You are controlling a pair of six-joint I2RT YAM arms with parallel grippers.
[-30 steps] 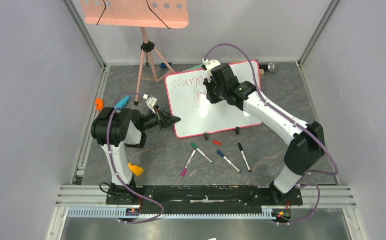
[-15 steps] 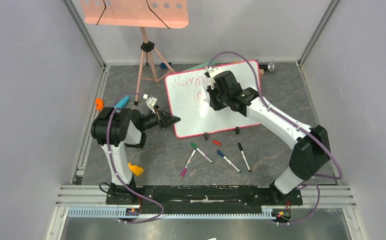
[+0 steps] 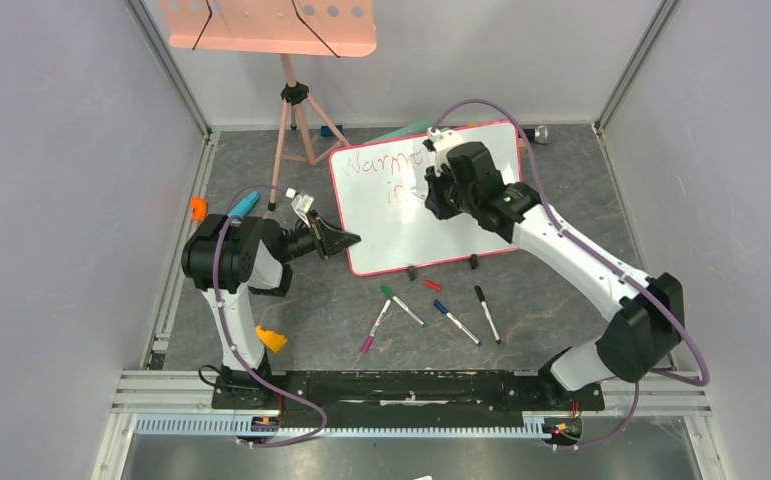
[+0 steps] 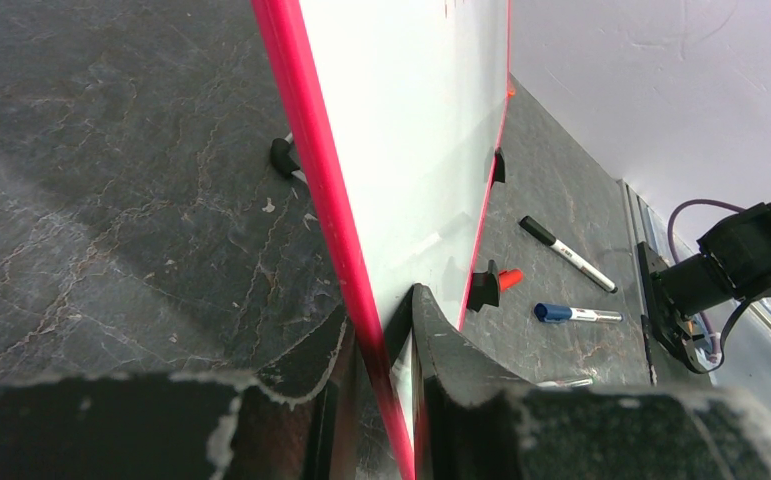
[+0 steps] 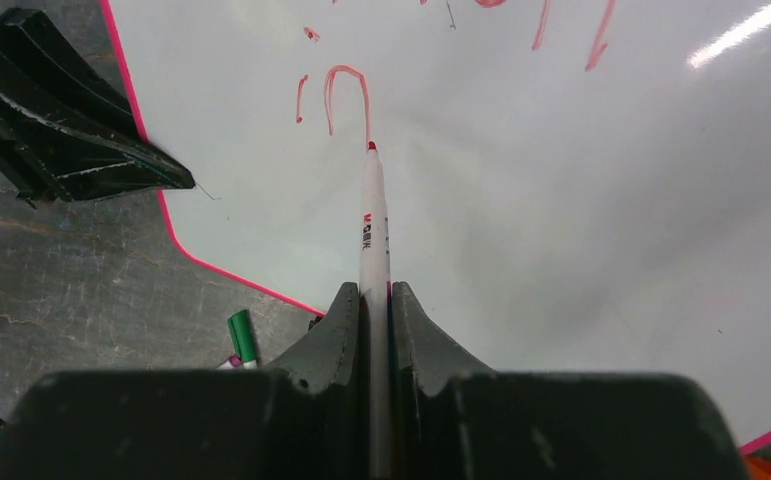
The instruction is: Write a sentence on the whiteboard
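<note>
The whiteboard point(image 3: 441, 225) stands tilted on black clip feet, white with a pink-red rim point(image 4: 306, 130). The sentence point(image 3: 381, 162) is in red: one word on top and "in" point(image 5: 331, 95) below it. My left gripper point(image 3: 346, 240) is shut on the whiteboard's left edge, with the rim running between its fingers point(image 4: 381, 320). My right gripper point(image 3: 433, 192) hovers over the board's upper middle, shut on a white red-tipped marker point(image 5: 373, 230). The marker's tip sits at the lower end of the last stroke of "in".
Loose markers lie in front of the board: green point(image 3: 401, 304), purple point(image 3: 375, 326), blue point(image 3: 456, 322), black point(image 3: 486, 314), plus a red cap point(image 3: 432, 285). A salmon perforated tray point(image 3: 266, 25) on a tripod point(image 3: 296, 120) stands at the back left. Orange pieces point(image 3: 198, 207) point(image 3: 271, 339) lie near the left arm.
My right arm has swung to the right over the board with the marker, uncovering more of the top word. The left gripper and the board have stayed put.
</note>
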